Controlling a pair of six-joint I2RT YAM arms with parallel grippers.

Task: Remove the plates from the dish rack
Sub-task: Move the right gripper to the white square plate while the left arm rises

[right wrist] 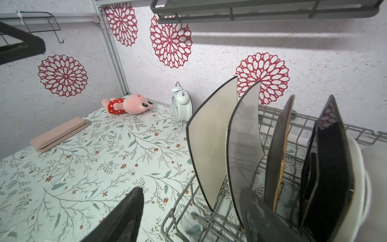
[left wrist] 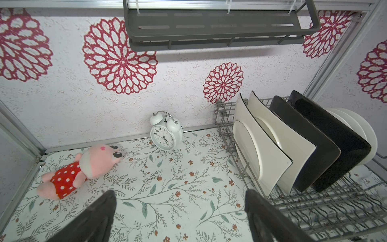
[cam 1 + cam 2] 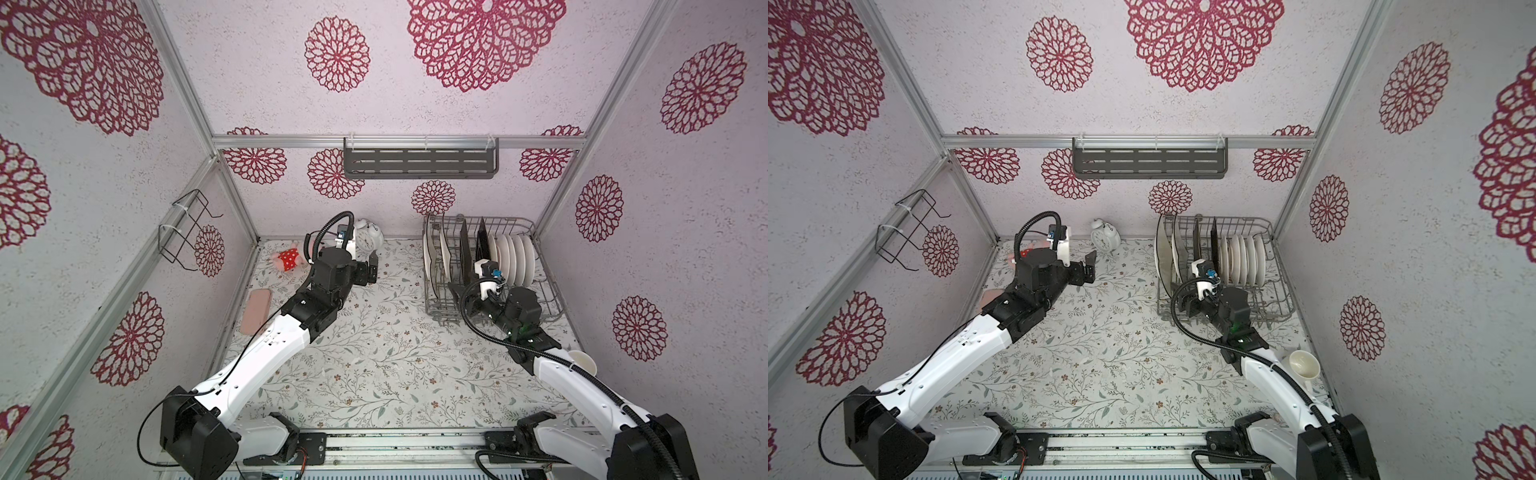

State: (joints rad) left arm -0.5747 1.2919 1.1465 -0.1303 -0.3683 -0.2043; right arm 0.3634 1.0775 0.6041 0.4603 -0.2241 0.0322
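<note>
The grey wire dish rack point(image 3: 540, 309) stands at the back right, in both top views. From its left end it holds two square white black-edged plates point(image 1: 209, 146), two black-backed square plates point(image 1: 328, 167) and a row of round white plates point(image 3: 515, 257). My right gripper point(image 1: 191, 189) is well up at the rack's front left and open. One of its fingers is outside the rack over the table. The other is between the second white plate point(image 1: 245, 136) and the first black-backed plate point(image 1: 276, 150). My left gripper point(image 2: 180, 192) hangs open and empty over the table, left of the rack.
A white alarm clock point(image 2: 164, 136) and a pink plush toy point(image 2: 83, 167) lie near the back wall, and a pink case point(image 1: 58, 134) sits at the left. A cream cup point(image 3: 1304, 365) stands by the right arm. The dark slotted shelf point(image 3: 419, 160) and black wire holder point(image 3: 187, 228) hang on the walls.
</note>
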